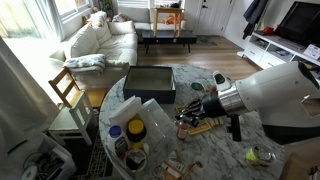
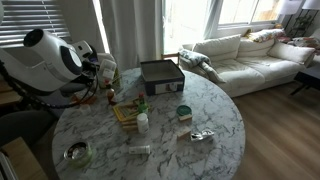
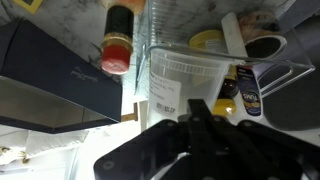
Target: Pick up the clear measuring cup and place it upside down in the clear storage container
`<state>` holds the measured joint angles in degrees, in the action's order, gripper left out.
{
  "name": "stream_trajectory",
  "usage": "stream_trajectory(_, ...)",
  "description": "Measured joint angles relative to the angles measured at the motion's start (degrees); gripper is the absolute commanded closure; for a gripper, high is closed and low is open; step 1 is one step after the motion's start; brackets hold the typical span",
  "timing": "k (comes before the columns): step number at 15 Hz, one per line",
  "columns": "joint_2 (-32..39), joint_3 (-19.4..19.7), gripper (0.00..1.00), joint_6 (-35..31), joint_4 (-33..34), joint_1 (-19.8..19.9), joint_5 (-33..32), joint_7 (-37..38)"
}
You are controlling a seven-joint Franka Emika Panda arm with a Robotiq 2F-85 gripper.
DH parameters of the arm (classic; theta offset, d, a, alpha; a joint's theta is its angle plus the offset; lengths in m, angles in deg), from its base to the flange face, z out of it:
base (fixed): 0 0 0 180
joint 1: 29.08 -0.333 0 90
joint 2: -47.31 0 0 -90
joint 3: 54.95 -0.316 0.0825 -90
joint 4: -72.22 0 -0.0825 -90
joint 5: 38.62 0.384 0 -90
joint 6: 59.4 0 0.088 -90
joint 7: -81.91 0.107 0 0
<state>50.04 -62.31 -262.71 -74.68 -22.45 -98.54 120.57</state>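
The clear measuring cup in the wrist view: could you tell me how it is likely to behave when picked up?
The cup looks thin, see-through plastic and seems empty, so probably light and apt to flex if squeezed. Its smooth wall may slip in the gripper. Close beside a bottle, it could tip if nudged.

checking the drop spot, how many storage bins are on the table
1. The dark storage bin sits near the edge of the marble table on the sofa side, in both exterior views. The robot arm covers part of the table, so another could be hidden.
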Motion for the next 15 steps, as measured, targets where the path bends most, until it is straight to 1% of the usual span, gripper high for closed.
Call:
stream_trajectory(4, 0.1, 0.0, 1.00, -2.8, -0.1, 0.3, 0.9, 3.7)
stream_trajectory(6, 0.1, 0.0, 0.99, -3.1, 0.0, 0.4, 1.0, 4.3)
stream_trajectory(12, 2.6, -0.2, 1.00, -3.0, 1.7, 0.2, 1.0, 4.3)
stream_trajectory(13, 2.6, -0.2, 1.00, -2.9, 1.7, 0.2, 1.2, 5.0)
stream_trajectory(15, 2.7, -0.3, 1.00, 0.0, 1.5, 0.1, 2.1, 8.6)
